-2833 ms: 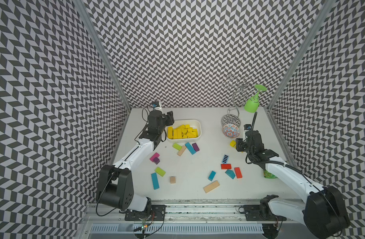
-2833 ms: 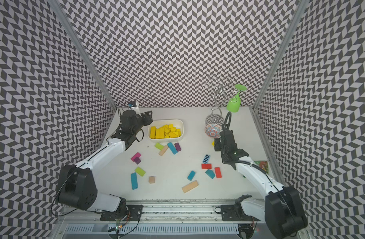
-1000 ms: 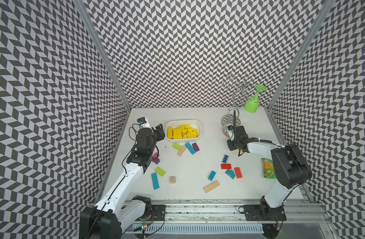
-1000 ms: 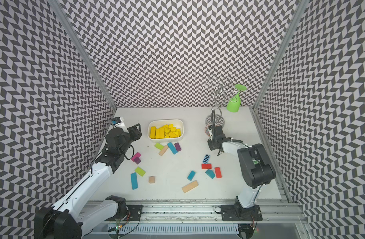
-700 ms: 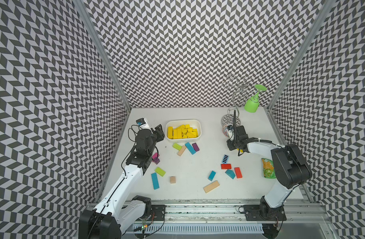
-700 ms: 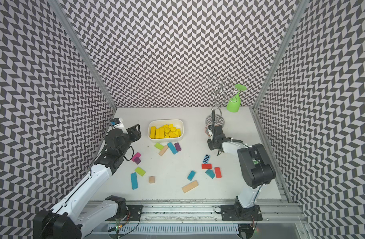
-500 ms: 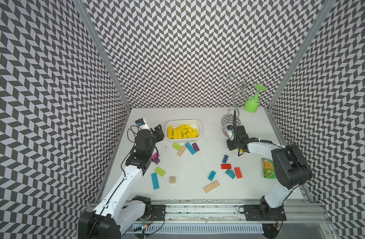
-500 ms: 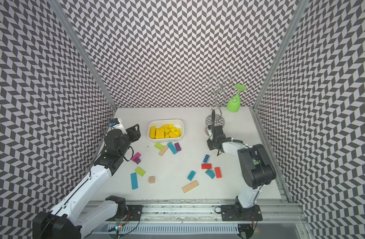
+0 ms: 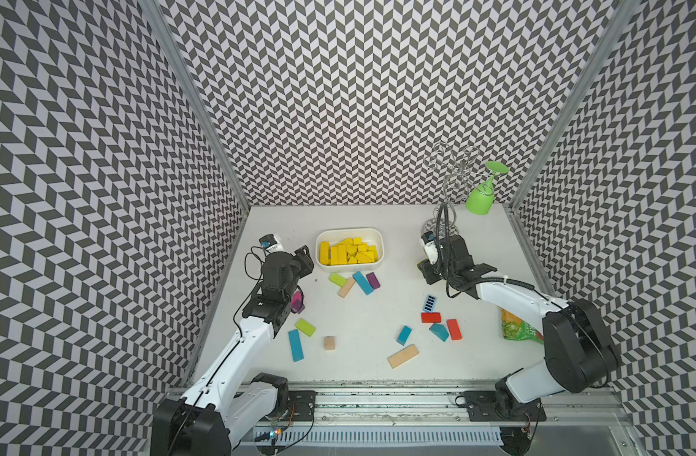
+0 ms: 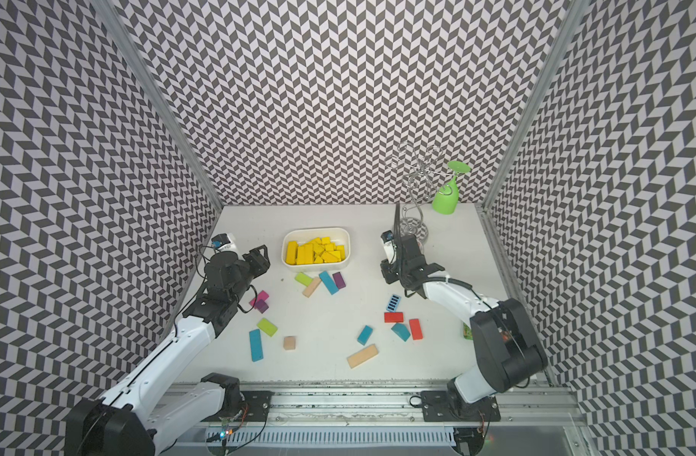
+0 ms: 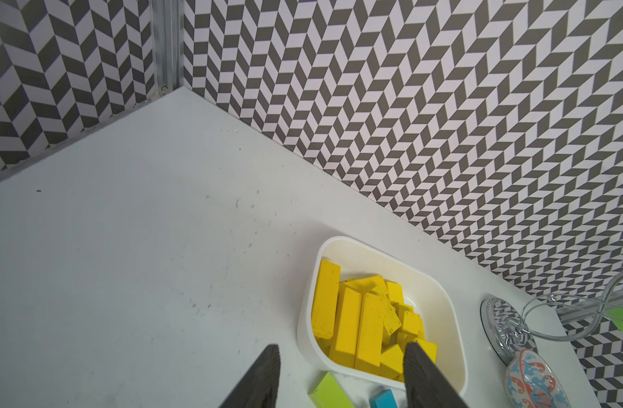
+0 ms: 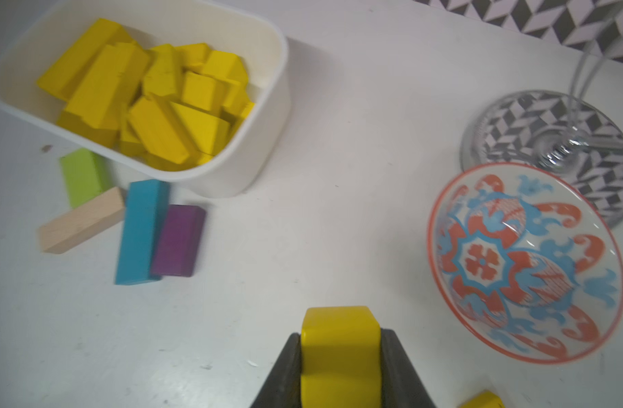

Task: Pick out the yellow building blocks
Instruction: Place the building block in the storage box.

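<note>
The right claw (image 12: pixel 340 360) is clamped on a yellow block (image 12: pixel 338 328) near the bowl (image 12: pixel 525 261). The block juts past the pads, so it may twist loose before reaching the tub (image 12: pixel 253 166). The left claw (image 11: pixel 341 348) hangs apart, empty.

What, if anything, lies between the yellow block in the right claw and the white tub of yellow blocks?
Nothing visible. In the right wrist view only bare table separates the yellow block, gripped in the right claw, from the white tub's wall. The purple block and patterned bowl sit to either side.
</note>
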You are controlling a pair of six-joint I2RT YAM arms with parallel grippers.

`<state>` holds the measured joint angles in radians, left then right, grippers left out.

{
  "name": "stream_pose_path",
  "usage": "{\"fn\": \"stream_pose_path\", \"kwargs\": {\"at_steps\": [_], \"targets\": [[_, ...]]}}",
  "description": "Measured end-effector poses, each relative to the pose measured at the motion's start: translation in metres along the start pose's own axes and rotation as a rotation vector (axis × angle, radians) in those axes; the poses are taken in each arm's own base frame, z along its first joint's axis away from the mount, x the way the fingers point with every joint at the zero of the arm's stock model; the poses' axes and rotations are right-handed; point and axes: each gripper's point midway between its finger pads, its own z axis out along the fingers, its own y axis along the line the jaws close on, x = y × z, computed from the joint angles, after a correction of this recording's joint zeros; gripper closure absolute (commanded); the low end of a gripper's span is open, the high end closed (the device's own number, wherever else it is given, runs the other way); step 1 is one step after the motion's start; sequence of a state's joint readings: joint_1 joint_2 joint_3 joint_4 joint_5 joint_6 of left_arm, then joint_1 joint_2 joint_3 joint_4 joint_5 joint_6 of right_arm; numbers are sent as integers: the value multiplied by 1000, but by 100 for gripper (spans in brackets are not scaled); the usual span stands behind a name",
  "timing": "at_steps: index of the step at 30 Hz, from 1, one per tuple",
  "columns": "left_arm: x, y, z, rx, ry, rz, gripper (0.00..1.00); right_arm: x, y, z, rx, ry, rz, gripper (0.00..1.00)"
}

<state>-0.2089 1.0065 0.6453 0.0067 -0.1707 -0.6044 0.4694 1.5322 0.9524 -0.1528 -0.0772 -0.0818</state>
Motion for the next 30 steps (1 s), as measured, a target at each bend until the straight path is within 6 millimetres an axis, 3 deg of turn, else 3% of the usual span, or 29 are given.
{"fn": "stream_pose_path", "kwargs": {"at_steps": [5,9,14,19,23,26,30], "targets": [[16,8,1,-16,43,-11,43,-52,67,10,-141,-90,-98,81],[18,10,0,-24,53,-9,43,-82,92,32,-185,-128,-130,80],[15,9,-3,-17,43,-11,43,-95,94,72,-174,-130,-129,80],[13,8,-5,-12,35,-13,43,-88,88,112,-133,-95,-117,76],[11,8,-9,-8,25,-15,43,-82,85,132,-108,-76,-107,61],[11,9,-11,-9,24,-16,43,-85,84,136,-98,-81,-99,48],[12,11,-13,-16,21,-17,43,-86,82,136,-92,-84,-94,38]]}}
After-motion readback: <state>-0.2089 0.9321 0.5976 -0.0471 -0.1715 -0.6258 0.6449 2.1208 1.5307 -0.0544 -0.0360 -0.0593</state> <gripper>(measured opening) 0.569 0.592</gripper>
